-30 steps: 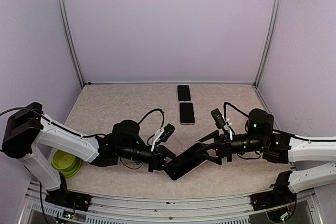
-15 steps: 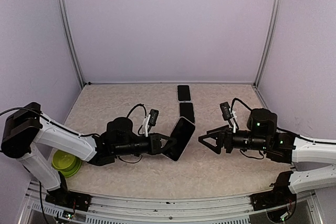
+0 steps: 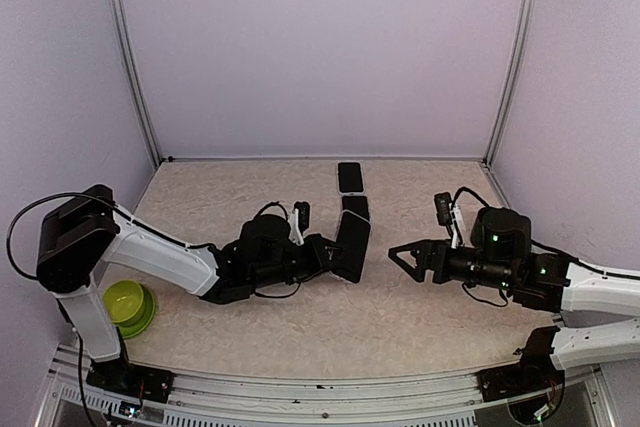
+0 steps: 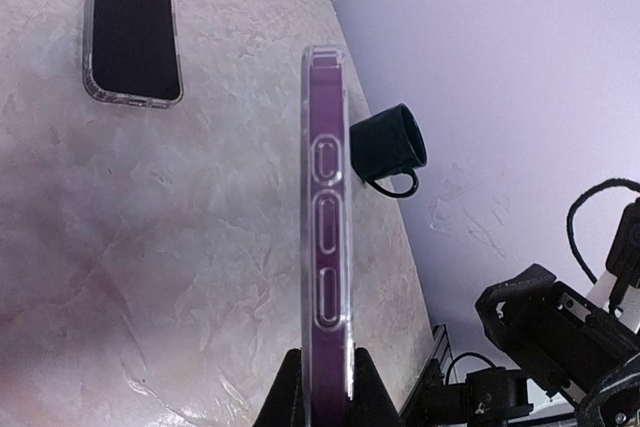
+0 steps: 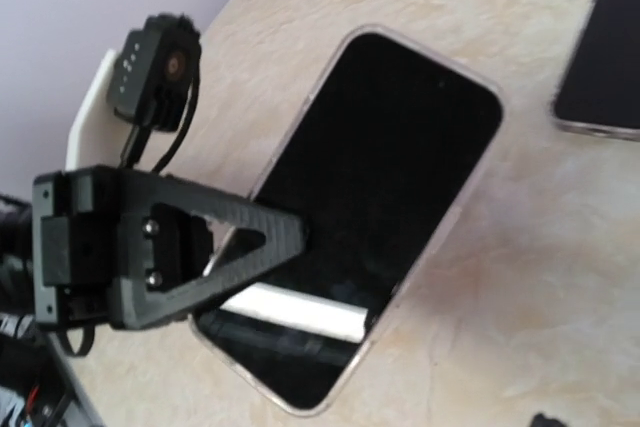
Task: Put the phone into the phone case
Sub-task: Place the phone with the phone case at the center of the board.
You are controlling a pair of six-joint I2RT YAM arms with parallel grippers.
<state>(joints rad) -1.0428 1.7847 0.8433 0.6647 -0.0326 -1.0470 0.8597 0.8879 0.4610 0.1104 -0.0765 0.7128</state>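
Two arms meet over the middle of the table [image 3: 420,322]. The left gripper [image 3: 335,253] is clenched on one end of the phone [image 3: 352,244] and holds it standing on edge, its dark screen turned to the front. In the left wrist view the phone shows edge-on, a purple body seated inside a clear case [image 4: 308,197]. It hangs clear of the table. The right gripper [image 3: 398,259] sits just right of the phone, apart from it, jaws released and spread wide, grasping nothing. Two spare phones lie flat toward the far edge: the far one [image 3: 349,177] in full view, the nearer one [image 3: 356,203] partly hidden behind the held phone. A green bowl [image 3: 128,304] rests at the near left corner.
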